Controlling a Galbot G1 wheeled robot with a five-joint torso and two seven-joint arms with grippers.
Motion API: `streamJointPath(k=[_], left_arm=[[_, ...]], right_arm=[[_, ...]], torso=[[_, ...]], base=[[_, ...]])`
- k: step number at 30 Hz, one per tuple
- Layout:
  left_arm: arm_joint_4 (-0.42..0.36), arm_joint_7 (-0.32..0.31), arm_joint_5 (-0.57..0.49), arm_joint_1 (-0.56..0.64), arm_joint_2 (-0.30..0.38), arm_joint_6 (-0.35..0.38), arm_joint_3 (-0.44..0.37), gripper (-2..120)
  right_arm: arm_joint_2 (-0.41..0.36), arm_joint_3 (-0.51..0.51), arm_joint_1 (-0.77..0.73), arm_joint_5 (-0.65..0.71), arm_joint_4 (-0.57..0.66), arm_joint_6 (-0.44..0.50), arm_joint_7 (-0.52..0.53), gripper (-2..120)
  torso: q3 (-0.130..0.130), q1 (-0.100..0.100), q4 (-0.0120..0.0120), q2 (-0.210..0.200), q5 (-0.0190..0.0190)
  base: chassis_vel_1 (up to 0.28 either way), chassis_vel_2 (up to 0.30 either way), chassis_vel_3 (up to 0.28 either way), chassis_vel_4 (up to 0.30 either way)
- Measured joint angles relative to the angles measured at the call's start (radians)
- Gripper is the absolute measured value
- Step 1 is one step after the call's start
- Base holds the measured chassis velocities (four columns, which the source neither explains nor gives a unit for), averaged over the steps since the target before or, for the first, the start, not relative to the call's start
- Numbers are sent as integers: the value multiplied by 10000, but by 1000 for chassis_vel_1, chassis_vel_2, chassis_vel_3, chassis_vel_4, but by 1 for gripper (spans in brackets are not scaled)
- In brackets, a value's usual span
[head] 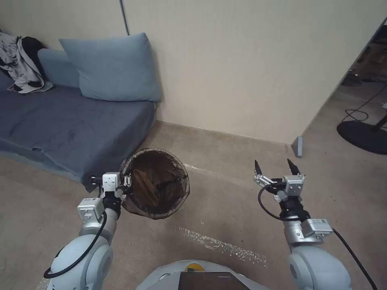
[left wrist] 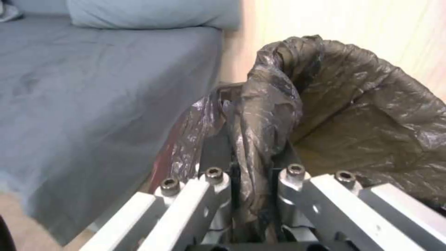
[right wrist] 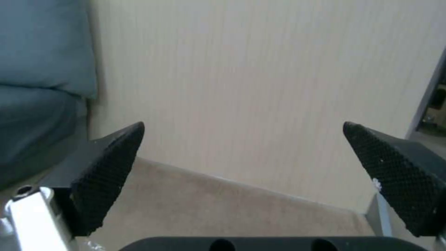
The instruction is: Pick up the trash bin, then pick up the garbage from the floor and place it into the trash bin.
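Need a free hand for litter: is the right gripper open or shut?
Open: the right gripper's fingers stand wide apart, nothing between them.

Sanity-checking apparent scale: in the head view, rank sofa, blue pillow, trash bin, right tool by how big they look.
1. sofa
2. blue pillow
3. trash bin, held at its rim by the left tool
4. right tool, open

The pillow sits farther away, so its true size is unsure.

Both arms reached forward, one gripping, one free.
The left gripper (head: 128,182) was clamped tight on the trash bin (head: 155,183) rim; the right gripper (head: 277,165) hung raised, fingers (right wrist: 104,174) spread wide, holding nothing.
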Motion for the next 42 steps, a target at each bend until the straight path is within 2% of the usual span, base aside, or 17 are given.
streamJointPath(k=[12,42], left_arm=[[-110,20,34,283,-42,23,-23,7],[-110,26,84,774,-201,-10,-74,7]], right_arm=[[119,115,-888,-54,27,970,108,100],[14,133,-997,127,-114,966,80,100]], torso=[[0,0,0,0,0],[1,1,-1,0,1]], base=[[69,72,73,69],[83,87,84,90]])
